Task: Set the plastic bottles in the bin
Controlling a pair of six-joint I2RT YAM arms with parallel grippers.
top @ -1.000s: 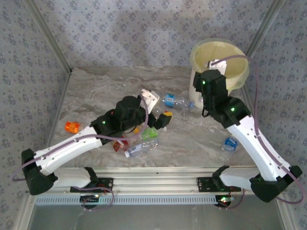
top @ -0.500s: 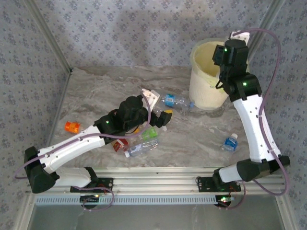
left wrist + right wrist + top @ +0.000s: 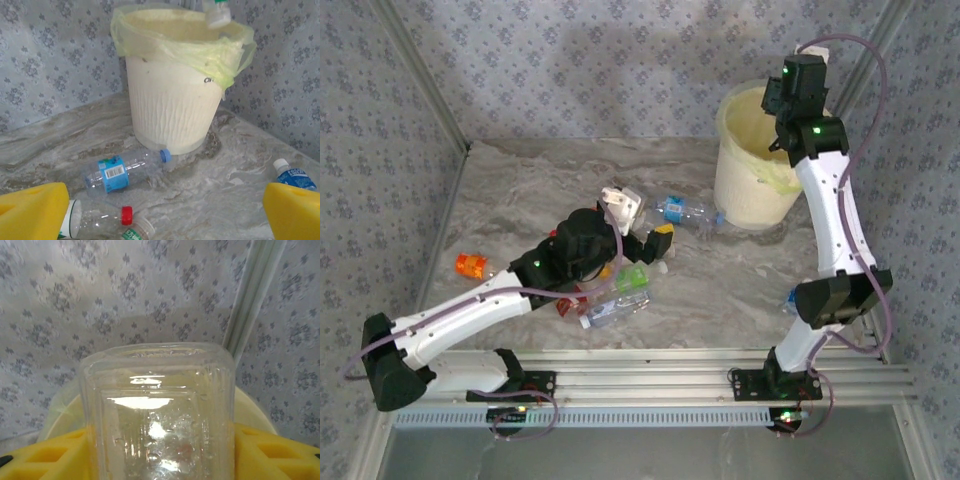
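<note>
Right fingers [image 3: 260, 450], part-closed on a clear bottle [image 3: 157, 405], have swung up over the bin [image 3: 748, 195]; a drop looks due; left fingers [image 3: 30, 210] stand wide open, empty.

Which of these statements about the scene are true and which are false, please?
1. The right gripper holds a clear bottle above the bin. True.
2. The left gripper is clamped on a bottle. False: its jaws stand wide open and hold nothing.
3. The bin lies tipped on its side. False: it stands upright, with its bag folded over the rim.
4. A blue-capped bottle lies on its side near the bin's base. True.
</note>
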